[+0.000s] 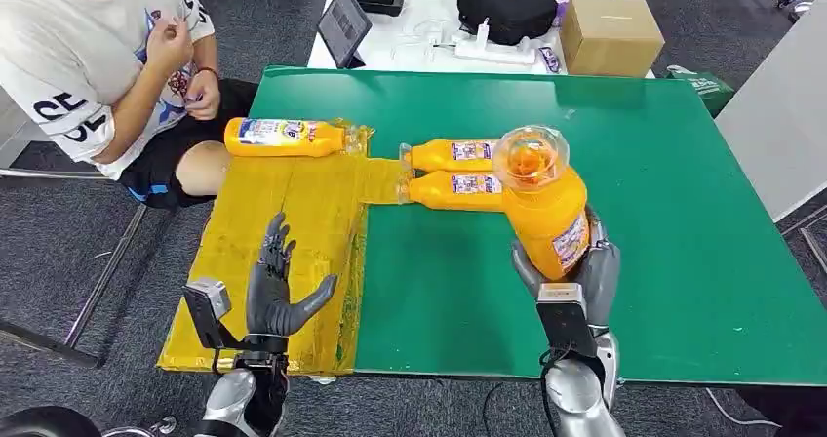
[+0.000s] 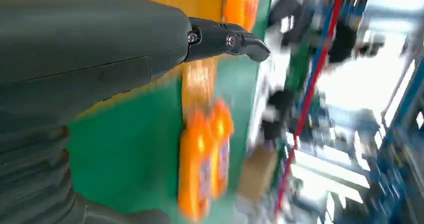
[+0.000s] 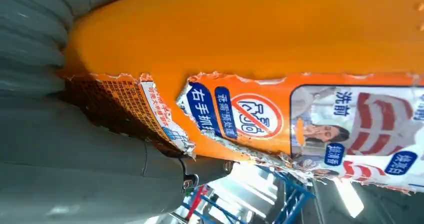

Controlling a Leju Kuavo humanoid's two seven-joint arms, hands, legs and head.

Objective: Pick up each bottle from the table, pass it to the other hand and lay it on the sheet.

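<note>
Green matting covers the table (image 1: 683, 261), and a yellow sheet (image 1: 293, 213) lies over its left end, its edge draped off the near corner. Behind stands a white table with a black bag (image 1: 507, 3), a tablet (image 1: 343, 24) and a cardboard box (image 1: 610, 34); a seated person (image 1: 107, 66) waits at the far left, beside the sheet.

The right hand (image 1: 575, 276) grips an orange bottle (image 1: 546, 203) around its lower body, held upright above the mat with the clear cap toward the head camera. The right wrist view shows its label (image 3: 300, 124) torn and peeling under the fingers. The left hand (image 1: 278, 286) is raised over the sheet, fingers spread, holding nothing.

One bottle (image 1: 283, 137) already lies on the sheet's far edge. Two more (image 1: 453, 172) lie side by side on the mat, caps touching the sheet's edge.

The bottle looks like stiff moulded plastic, full and probably fairly heavy, with a smooth skin that may slip. The loose label could slide under a grip, so bare plastic seems the safer hold. For the pass, the upper body below the cap looks free for the left hand. A round bottle laid down may roll
</note>
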